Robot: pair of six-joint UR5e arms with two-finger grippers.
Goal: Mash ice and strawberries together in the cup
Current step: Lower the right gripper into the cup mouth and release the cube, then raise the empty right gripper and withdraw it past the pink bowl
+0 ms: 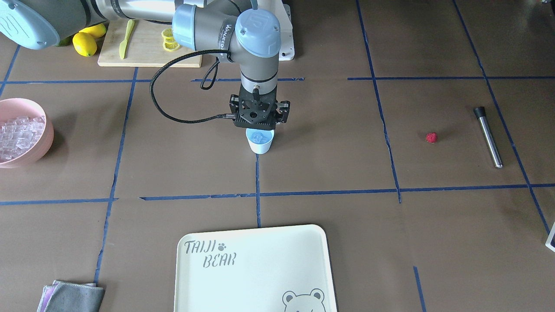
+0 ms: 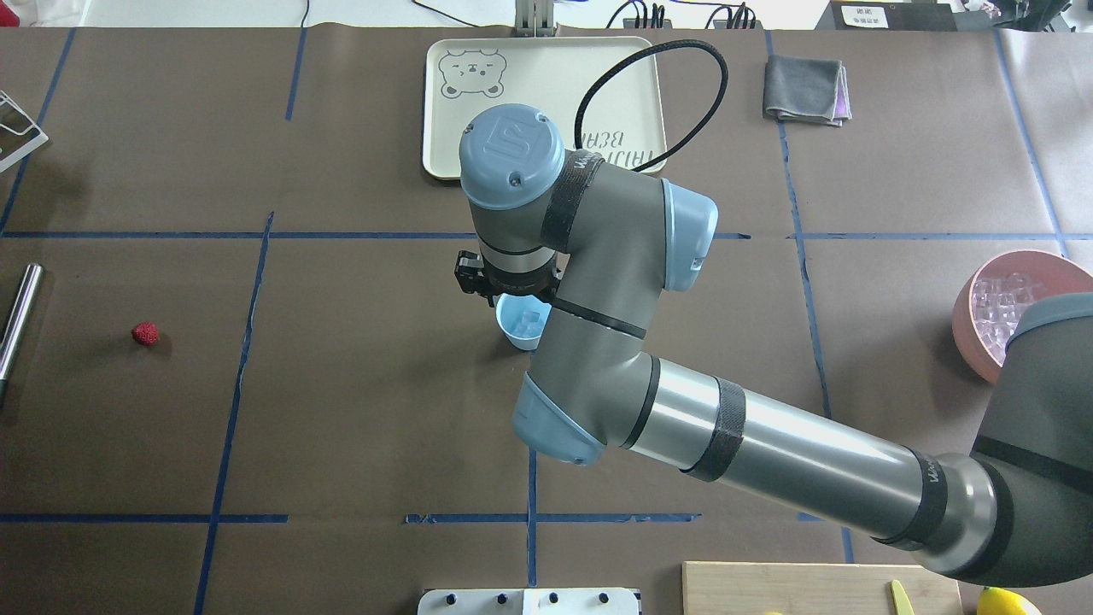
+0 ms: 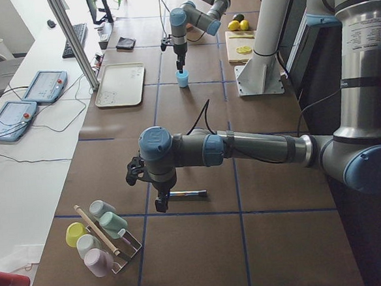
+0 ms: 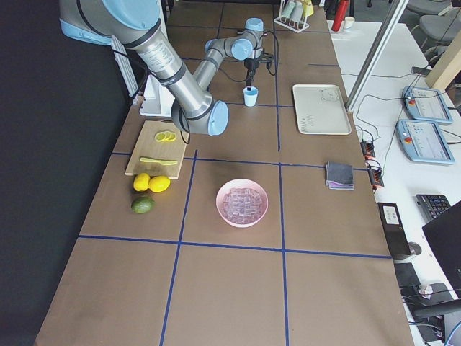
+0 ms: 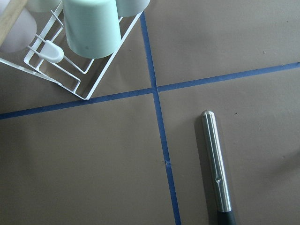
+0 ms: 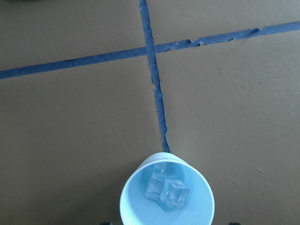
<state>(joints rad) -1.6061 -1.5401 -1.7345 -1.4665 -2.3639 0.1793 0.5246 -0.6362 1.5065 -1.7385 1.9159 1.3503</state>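
**Ice cubes in, berry not yet: a light cup with nothing holding it**

Ice cubes (image 6: 166,191), two or three of them, lie at the bottom of the cup (image 6: 136,211), close under the right wrist camera. The right gripper (image 1: 258,125) hangs straight above the cup's mouth. Its dark tips just show at the lower edge of the wrist view, and they appear spread wider than the rim with nothing between them. A sideways move from this height could catch a finger on the rim and knock the cup over, since the cup stands free on the paper with no hand bracing it.

The strawberry (image 1: 431,138) sits well apart from the cup, toward the robot's left. It is small and round, so a slightly off-centre pinch would likely roll it away, and a hard one would crush it before it reaches the cup.

The steel muddler (image 1: 489,138) lies flat beyond the strawberry, farther again from the cup. The left gripper (image 3: 160,201) hovers near it, and its fingers are spread. A round bar may roll as the fingers close.

Pressing on hard, slick cubes could make them jump out, or make the unbraced cup skid or tip.
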